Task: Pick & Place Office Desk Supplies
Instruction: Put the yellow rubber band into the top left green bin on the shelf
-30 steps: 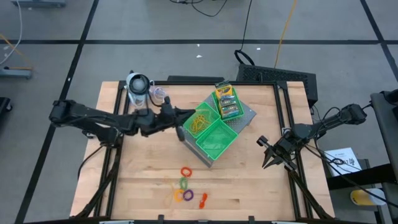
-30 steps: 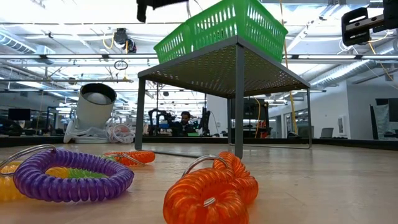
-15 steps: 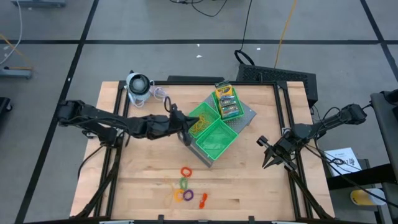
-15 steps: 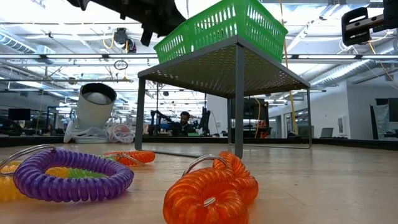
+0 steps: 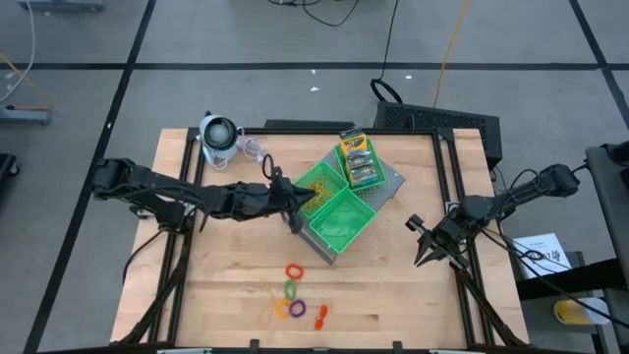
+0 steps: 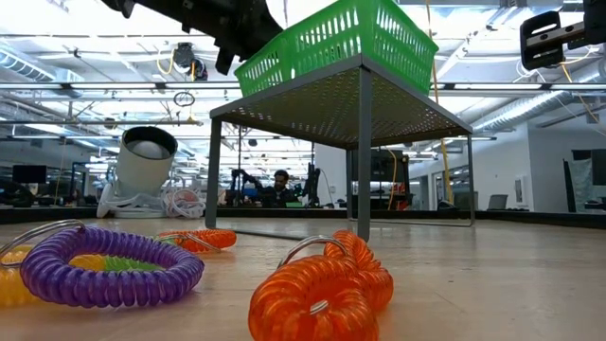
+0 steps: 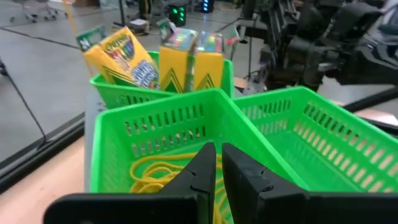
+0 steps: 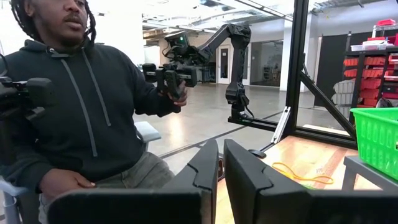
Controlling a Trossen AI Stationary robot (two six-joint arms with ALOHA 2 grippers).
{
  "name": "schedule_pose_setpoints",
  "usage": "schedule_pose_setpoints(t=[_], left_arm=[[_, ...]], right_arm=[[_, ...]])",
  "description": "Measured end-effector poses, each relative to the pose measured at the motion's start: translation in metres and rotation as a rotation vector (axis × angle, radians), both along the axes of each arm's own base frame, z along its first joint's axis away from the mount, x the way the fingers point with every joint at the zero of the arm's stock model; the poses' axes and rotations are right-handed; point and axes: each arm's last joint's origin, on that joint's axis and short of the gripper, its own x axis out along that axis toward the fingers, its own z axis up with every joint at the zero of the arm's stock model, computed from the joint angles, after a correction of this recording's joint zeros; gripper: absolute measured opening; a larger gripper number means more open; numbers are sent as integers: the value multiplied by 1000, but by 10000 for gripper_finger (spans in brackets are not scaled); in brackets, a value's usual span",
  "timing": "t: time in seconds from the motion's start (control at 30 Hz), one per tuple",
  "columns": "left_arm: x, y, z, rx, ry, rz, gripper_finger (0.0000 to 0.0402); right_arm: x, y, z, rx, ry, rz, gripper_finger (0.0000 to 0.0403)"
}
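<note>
Three green trays [image 5: 339, 224] sit on a grey stand [image 5: 393, 181] near the middle of the desk [image 5: 226, 285]: the far one holds three card boxes [image 5: 358, 160] (one yellow-orange, two green-teal, standing on end in the left wrist view), the middle one holds a tangle of yellow rubber bands [image 7: 163, 175], and the near one shows nothing inside. Four small coiled rings [image 5: 293, 295] lie on the desk near its front edge, red, green, orange and purple, with one orange coiled ring just beside them. A round grey-white gadget [image 5: 217, 136] stands at the far left corner. The left gripper [image 7: 217, 163] hangs over the rubber-band tray, its fingers pressed nearly together with only a thin slit between them; a second ago it was higher up, and it has since come down towards this tray. The right gripper [image 8: 219, 163], fingers likewise nearly closed and pinching nothing, waits at the desk's right edge, unmoved
</note>
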Motion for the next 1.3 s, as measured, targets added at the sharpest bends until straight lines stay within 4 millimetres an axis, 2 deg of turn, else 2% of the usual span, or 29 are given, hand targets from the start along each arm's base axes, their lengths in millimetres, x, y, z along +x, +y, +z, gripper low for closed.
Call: schedule_pose_setpoints(t=[0.33, 0.83, 0.97, 1.13, 1.3], left_arm=[[-3, -1, -10, -12, 99, -12, 35], [-3, -1, -3, -4, 54, -17, 35], [-10, -4, 9, 48, 24, -41, 35], [-27, -17, 36, 132, -68, -94, 35], [-52, -41, 62, 71, -194, -259, 35]], right_arm=[[0, 0, 0, 0, 0, 0, 20], [0, 0, 0, 0, 0, 0, 20], [0, 0, 0, 0, 0, 0, 20], [0, 0, 0, 0, 0, 0, 20], [0, 0, 0, 0, 0, 0, 20]])
